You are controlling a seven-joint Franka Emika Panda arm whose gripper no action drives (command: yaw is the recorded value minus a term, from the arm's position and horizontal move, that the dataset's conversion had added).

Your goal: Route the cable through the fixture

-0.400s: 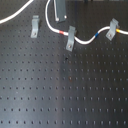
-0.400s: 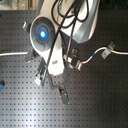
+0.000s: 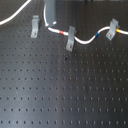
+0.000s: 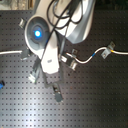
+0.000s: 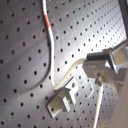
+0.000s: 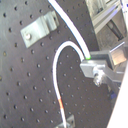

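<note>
Done: cable (image 3: 85, 40) lies in the middle clip (image 3: 70, 39) and right clip (image 3: 112, 29).
Left: left clip (image 3: 35, 26), bare in the first exterior view.
Gripper (image 6: 92, 65): pinching the cable.

The board (image 3: 60, 95) is black, dotted with a regular grid of small dark holes. The cable (image 3: 85, 40) is white, with a red band (image 3: 61, 32) in the first exterior view and blue (image 3: 108, 35) and yellow (image 3: 117, 31) bands further along it. The three clips are plain grey: one (image 3: 35, 26) toward the first exterior view's left, one (image 3: 70, 38) in the middle, one (image 3: 113, 28) to the right. In the second exterior view the arm (image 4: 65, 25) is white and grey, with a glowing blue light (image 4: 36, 34) ringed in black, and black wires (image 4: 62, 12) over it.
</note>
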